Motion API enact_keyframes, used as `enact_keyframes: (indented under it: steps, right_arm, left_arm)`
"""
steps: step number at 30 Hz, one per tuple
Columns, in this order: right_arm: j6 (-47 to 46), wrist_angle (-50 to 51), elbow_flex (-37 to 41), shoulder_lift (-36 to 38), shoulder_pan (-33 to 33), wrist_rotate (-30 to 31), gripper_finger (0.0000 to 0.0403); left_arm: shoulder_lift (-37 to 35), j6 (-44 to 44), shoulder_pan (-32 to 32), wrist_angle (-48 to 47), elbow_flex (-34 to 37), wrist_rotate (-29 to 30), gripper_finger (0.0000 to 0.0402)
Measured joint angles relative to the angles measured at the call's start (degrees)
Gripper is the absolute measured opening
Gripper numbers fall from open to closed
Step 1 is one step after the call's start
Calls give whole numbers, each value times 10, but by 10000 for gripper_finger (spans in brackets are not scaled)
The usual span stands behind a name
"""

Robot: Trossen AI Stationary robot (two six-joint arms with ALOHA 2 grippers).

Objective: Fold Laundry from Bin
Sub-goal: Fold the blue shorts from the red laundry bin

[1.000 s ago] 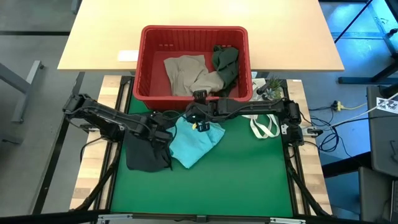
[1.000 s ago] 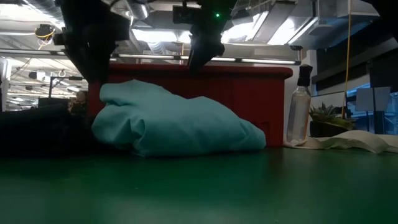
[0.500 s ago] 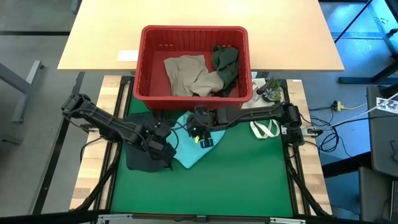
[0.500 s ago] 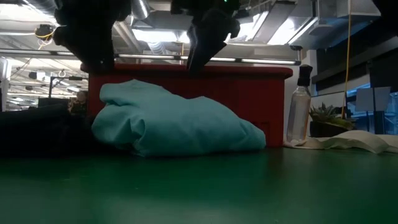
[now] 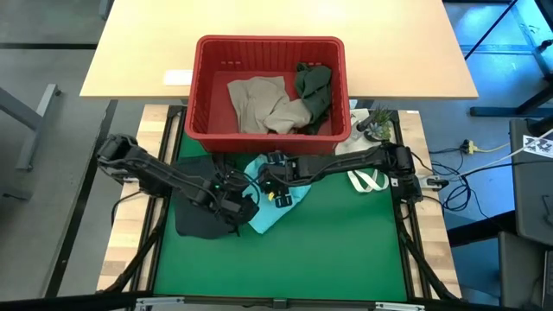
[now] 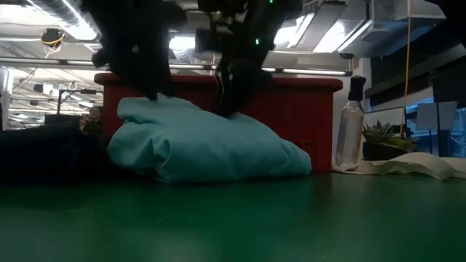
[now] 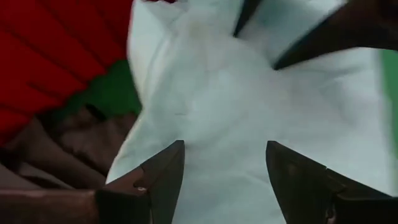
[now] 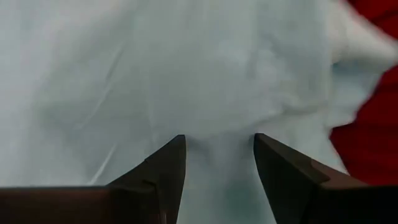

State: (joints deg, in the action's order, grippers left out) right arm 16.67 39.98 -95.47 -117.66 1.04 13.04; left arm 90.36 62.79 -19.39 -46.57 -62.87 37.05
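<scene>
A light teal garment [image 5: 275, 207] lies bunched on the green mat [image 5: 346, 250], just in front of the red bin [image 5: 199, 86]. It shows as a heap in the low view [image 6: 204, 149]. A black garment [image 5: 199, 220] lies on the mat at its left. A beige garment [image 5: 255, 102] and an olive one [image 5: 313, 86] lie in the bin. My left gripper [image 7: 224, 165] is open above the heap's left part, slanting down. My right gripper [image 8: 219, 149] is open at the heap's top, near its middle. My left gripper hangs close over the teal garment's left part [image 7: 217, 118], fingers apart; I cannot tell whether it touches the cloth. My right gripper's open fingertips [image 6: 229, 109] meet the top of the teal heap [image 8: 217, 124], slanting down from above and from the table's right. The garment lies slack on the mat.
A white cloth bag with loop handles [image 5: 367, 179] lies at the mat's far right. A spray bottle [image 6: 351, 131] and a small plant [image 5: 376, 125] stand there beside the bin. The mat's near half is bare green.
My left gripper has gone toward the table's right and tipped further down, and my right gripper has sunk from above the bin's front wall to the heap's top. The teal heap keeps its shape.
</scene>
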Motion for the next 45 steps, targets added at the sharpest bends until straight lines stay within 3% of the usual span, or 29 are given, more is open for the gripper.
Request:
enact_keyframes:
  steps: [12,20,27,35,45]
  right_arm:
    - [-1,-118,112,0,-1,4,189]
    - [-1,-149,140,0,-1,14,189]
    - [0,-137,141,29,1,59,189]
    - [-2,-118,140,91,1,62,189]
    - [-49,-67,140,104,1,53,189]
  left_arm:
    - [96,-29,46,-4,0,-2,126]
    - [129,-34,49,-2,-1,-8,92]
    - [100,-51,49,-12,-1,-22,71]
    - [19,-64,49,-3,-1,-13,45]
    - [19,-96,66,117,0,21,21]
